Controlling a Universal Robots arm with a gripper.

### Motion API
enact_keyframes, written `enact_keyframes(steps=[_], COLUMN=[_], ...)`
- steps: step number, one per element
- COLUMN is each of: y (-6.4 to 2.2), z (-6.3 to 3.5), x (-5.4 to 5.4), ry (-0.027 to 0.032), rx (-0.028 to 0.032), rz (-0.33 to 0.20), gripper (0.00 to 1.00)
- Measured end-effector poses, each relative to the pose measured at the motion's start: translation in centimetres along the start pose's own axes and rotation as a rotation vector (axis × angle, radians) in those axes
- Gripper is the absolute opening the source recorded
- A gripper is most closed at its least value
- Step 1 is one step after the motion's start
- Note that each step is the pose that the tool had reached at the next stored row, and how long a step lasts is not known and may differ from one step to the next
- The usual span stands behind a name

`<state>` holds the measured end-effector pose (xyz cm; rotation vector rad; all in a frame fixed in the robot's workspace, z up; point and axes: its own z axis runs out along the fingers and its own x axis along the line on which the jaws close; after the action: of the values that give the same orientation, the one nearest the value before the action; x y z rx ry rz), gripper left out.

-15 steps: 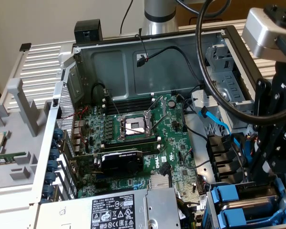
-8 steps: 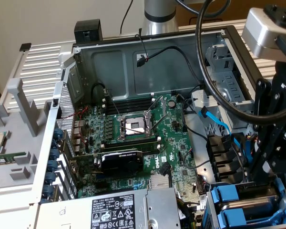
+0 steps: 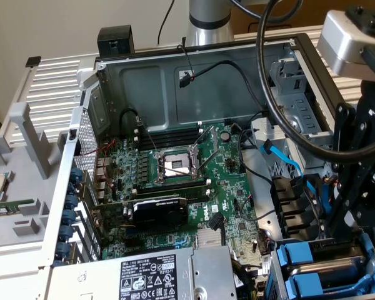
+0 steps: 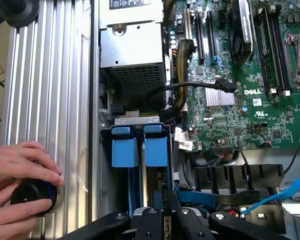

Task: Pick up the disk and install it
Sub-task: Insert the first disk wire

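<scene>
The disk stands edge-on in the drive bay at the case's corner, beside the power supply. Its bright blue frame [image 4: 156,150] faces the wrist camera and its label is hidden. In the exterior view the disk's blue frame [image 3: 297,255] is the upper of two blue carriers at the lower right. My gripper [image 4: 164,192] reaches down onto its far end, black fingers [image 4: 151,217] drawn close on the thin edge. In the exterior view the gripper [image 3: 330,240] hangs from the black arm at the right.
A second blue tray [image 4: 124,145] [image 3: 303,287] sits beside the disk. The silver power supply [image 3: 144,275] [image 4: 132,50], motherboard [image 3: 175,175], black cable guide [image 4: 230,175] and a blue cable [image 3: 287,162] crowd the bay. A person's hands [image 4: 20,165] hold a black knob [image 4: 32,192] outside the case.
</scene>
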<state>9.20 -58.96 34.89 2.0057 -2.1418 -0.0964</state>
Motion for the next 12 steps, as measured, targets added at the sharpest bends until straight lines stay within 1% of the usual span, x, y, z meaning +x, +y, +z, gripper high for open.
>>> enact_keyframes(steps=[1, 3, 4, 5, 12], y=[0.0, 0.01, 0.02, 0.02, 0.03], z=[-0.01, -0.02, -0.03, -0.03, -0.03], x=[-0.04, -0.14, -0.21, -0.21, -0.2], ry=[0.003, 0.0132, 0.0166, 0.0175, 0.0171], rx=[0.0002, 0.0008, 0.001, 0.001, 0.0011], rz=[0.001, 0.003, 0.003, 0.004, 0.003], gripper=[0.16, 0.16, 0.16, 0.16, 0.16])
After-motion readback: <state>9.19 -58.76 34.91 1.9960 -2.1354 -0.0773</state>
